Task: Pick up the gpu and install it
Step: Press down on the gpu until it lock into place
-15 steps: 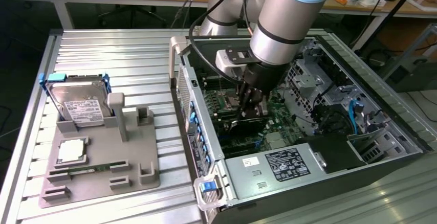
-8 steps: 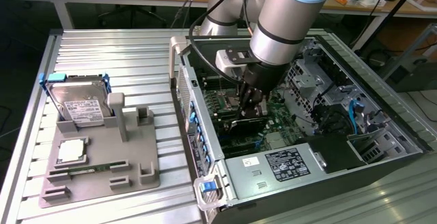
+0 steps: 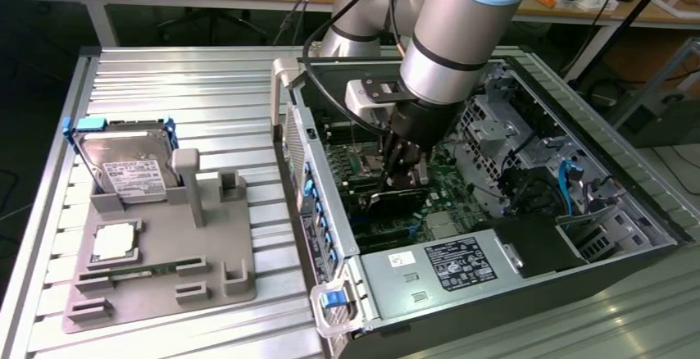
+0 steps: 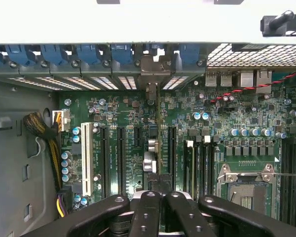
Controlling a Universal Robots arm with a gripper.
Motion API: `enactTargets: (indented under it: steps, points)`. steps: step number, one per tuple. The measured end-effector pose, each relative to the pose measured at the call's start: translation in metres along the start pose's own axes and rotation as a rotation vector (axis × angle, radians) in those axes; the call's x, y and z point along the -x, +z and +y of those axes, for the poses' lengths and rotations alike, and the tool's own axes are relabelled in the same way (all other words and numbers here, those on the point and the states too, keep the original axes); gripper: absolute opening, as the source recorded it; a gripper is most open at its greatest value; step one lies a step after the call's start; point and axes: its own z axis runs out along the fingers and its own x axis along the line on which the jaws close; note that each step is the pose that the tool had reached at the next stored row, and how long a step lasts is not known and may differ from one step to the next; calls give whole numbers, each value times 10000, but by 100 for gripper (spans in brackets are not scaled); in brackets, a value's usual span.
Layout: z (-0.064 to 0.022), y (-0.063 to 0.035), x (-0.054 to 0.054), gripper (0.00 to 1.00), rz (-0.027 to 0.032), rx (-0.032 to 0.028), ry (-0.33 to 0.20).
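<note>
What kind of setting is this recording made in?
Most likely a robotics lab or workshop bench for computer assembly: an open computer case lies on a slatted metal table, a grey parts holder carries a hard drive, and cluttered desks stand behind.

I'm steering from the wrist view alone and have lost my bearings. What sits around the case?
Observer: The open computer case lies on a slatted metal table. A grey holder tray sits beside it, on the exterior view's left.
Operator: Anything on that tray?
Observer: A silver hard drive stands upright in it, and a small square chip lies flat in front.
Operator: How does my grip look from outside?
Observer: The arm reaches down through the case's open side. The gripper is shut on the gpu, whose dark face shows below the fingers.
</note>
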Motion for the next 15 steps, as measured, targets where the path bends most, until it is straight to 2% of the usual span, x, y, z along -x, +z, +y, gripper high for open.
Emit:
enactTargets:
  steps: [3, 9, 15]
  points:
    - [0, 0, 1, 11, 1, 0, 0]
    - [58, 53, 25, 11, 1, -97, -1]
    - [61, 108, 24, 11, 6, -99, -1]
